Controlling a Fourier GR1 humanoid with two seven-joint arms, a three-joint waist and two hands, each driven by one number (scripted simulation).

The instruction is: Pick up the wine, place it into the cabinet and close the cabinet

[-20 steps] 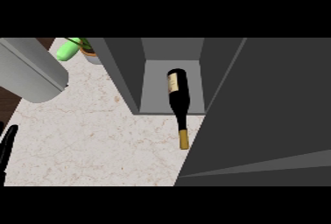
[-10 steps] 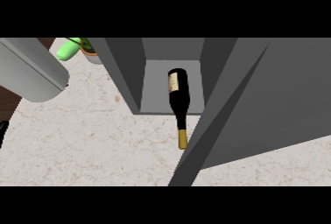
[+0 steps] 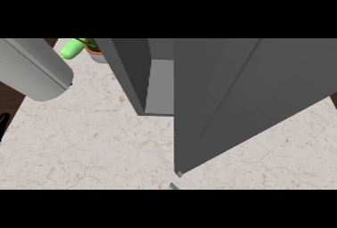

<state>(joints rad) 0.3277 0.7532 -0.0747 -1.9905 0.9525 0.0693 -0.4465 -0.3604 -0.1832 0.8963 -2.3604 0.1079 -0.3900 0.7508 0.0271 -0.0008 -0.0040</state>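
At the far middle of the worktop (image 3: 85,147), the door (image 3: 250,89) of the cabinet (image 3: 128,67) stood almost across the opening, hiding the wine, likely inside; only a dark sliver of the left hand (image 3: 2,125) showed, its state untellable, right hand unseen, so an even push until flush suited.

I count one cabinet (image 3: 133,67) with one door (image 3: 263,89). One potted plant (image 3: 94,50) stands on my one counter (image 3: 85,147).
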